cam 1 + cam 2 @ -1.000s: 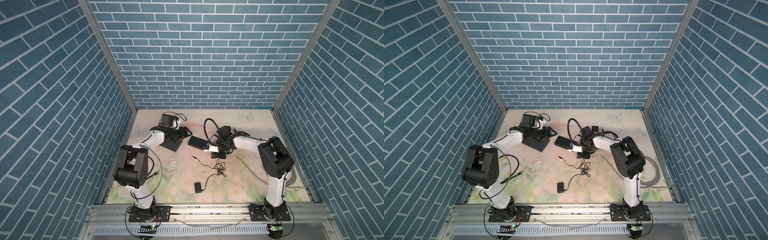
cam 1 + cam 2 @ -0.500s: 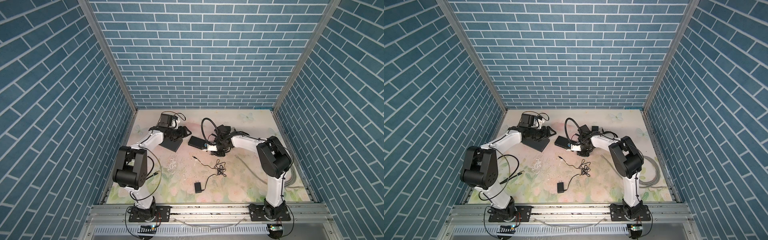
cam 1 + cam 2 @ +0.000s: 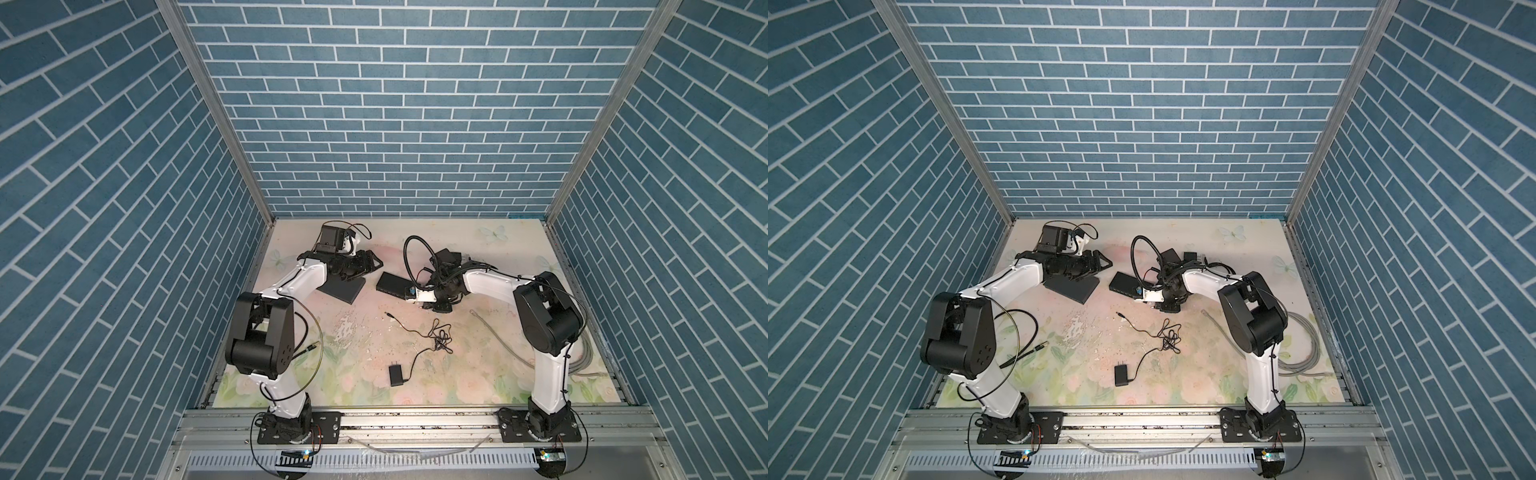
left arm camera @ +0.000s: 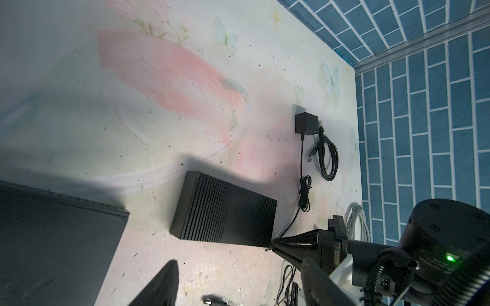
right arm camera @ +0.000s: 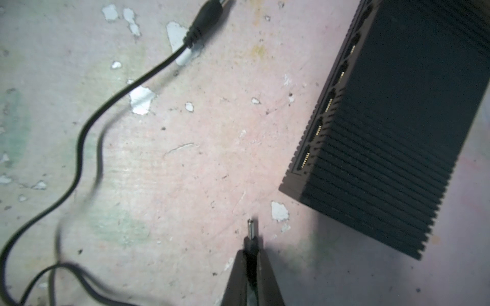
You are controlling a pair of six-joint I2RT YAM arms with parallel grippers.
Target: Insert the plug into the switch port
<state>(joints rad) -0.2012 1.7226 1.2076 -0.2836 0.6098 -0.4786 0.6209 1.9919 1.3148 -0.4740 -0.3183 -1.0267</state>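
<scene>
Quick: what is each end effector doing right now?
Left end effector: open, holding nothing.
Right end effector: closed on the small black barrel plug with a metal tip.

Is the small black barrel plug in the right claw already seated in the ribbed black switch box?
No, the plug sticks out of the right claw over bare table, clear of the switch box.

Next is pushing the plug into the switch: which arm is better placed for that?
Right. The right gripper is shut on the barrel plug, whose metal tip sticks out free, close beside the ribbed black switch. The left gripper is open and holds nothing.
</scene>
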